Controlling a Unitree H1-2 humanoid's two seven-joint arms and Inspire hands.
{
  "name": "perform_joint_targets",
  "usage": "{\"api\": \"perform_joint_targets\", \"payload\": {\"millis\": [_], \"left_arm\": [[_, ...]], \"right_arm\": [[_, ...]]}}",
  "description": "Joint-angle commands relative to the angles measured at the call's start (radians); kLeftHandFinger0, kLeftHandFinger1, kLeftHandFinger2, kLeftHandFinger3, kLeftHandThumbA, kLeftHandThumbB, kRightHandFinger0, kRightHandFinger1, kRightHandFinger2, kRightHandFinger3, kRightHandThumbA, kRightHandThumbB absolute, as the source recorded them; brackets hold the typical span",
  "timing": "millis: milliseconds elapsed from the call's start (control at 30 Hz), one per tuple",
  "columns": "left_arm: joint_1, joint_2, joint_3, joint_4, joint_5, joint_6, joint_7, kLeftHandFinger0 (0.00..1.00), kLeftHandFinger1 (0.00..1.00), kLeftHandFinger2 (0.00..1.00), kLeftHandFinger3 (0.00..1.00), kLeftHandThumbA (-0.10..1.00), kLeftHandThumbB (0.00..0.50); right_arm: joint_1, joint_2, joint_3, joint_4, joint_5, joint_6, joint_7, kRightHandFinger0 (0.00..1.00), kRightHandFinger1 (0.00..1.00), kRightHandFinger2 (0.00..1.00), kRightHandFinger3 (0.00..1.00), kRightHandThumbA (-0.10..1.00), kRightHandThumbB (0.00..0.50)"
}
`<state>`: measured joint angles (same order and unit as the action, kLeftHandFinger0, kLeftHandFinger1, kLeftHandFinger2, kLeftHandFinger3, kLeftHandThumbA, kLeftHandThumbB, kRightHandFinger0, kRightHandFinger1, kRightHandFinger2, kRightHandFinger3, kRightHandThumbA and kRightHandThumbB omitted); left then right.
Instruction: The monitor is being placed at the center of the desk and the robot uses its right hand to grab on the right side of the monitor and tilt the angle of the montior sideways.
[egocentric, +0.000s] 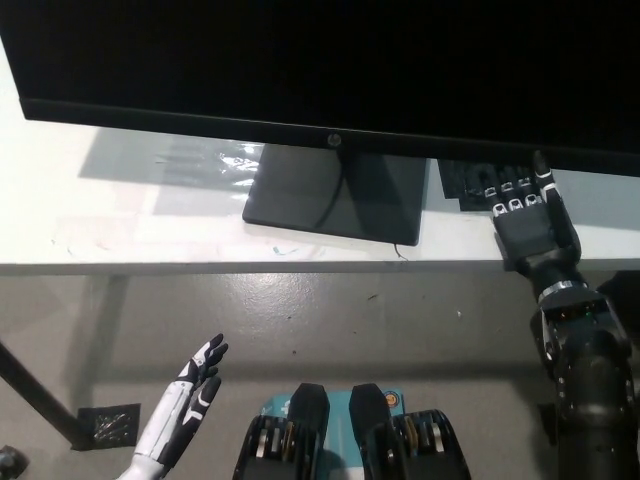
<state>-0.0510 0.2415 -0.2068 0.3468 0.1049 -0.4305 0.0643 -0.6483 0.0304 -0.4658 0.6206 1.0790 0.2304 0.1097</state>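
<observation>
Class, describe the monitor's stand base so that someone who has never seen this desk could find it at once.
Start at the wide black monitor across the top of the view. Directly under its logo, on the white desk, lies the base: a flat, dark, glossy rectangle. Unlike the smaller black patterned square to its right, it is plain and larger, with a thin cable crossing it.

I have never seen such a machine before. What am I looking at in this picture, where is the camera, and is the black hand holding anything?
The camera sits on a humanoid robot's head and looks steeply down. The big black rectangle on top is a monitor, standing on its flat dark base on a white desk. The grey area below is the floor. The robot's black right hand reaches up to the monitor's lower edge near its right side, fingers apart. Whether they touch the monitor cannot be seen; it grips nothing yet. The white left hand rests low at the lower left, open and empty, over the floor.
</observation>
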Motion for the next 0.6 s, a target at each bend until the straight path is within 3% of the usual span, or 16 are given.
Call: {"api": "perform_joint_targets", "payload": {"millis": [0,567], "left_arm": [[-0.014,0.017,0.002,-0.021,-0.013,-0.04,0.014,1.0,1.0,1.0,1.0,1.0,0.293],[-0.016,0.025,-0.005,-0.023,-0.001,-0.04,0.023,1.0,1.0,1.0,1.0,1.0,0.289]], "right_arm": [[-0.084,-0.02,-0.019,0.035,-0.028,-0.042,0.05,1.0,1.0,1.0,1.0,1.0,0.368],[-0.191,-0.046,-0.053,0.113,-0.079,-0.068,0.081,1.0,1.0,1.0,1.0,1.0,0.378]]}}
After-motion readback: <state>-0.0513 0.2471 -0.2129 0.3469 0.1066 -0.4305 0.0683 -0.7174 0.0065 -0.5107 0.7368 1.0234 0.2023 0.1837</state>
